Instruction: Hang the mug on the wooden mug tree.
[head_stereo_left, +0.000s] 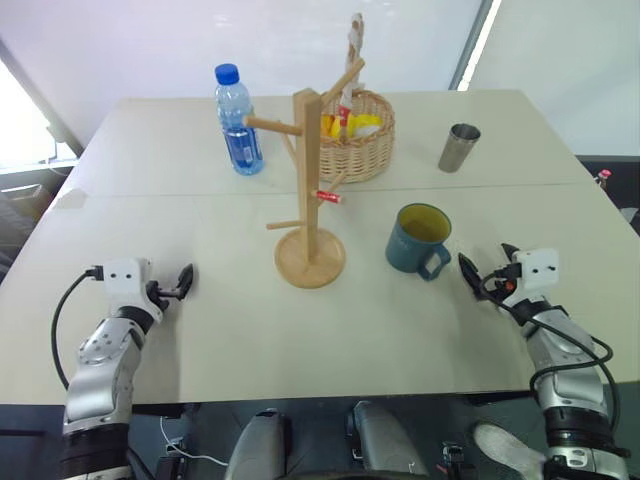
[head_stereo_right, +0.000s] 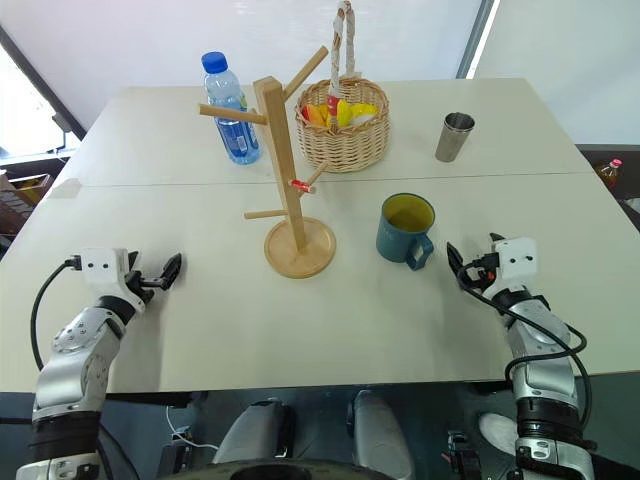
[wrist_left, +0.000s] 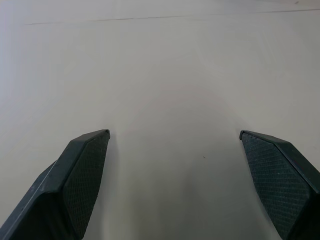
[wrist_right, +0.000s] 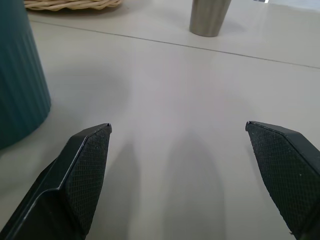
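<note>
Left gripper (head_stereo_left: 184, 281): near left, jaws wide apart, nothing held.
Right gripper (head_stereo_left: 470, 272): near right, spread wide, empty, just right of the mug.
Mug (head_stereo_left: 418, 239): upright on the table (head_stereo_left: 240, 330), ungrasped.
Wooden mug tree (head_stereo_left: 309, 180): centre, pegs bare.
Progress: nothing done; grasp, lift and hang remain.

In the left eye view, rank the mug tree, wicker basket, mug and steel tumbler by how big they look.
1. wooden mug tree
2. wicker basket
3. mug
4. steel tumbler

The tumbler stands farther back, so its rank below the mug is clear.
</note>
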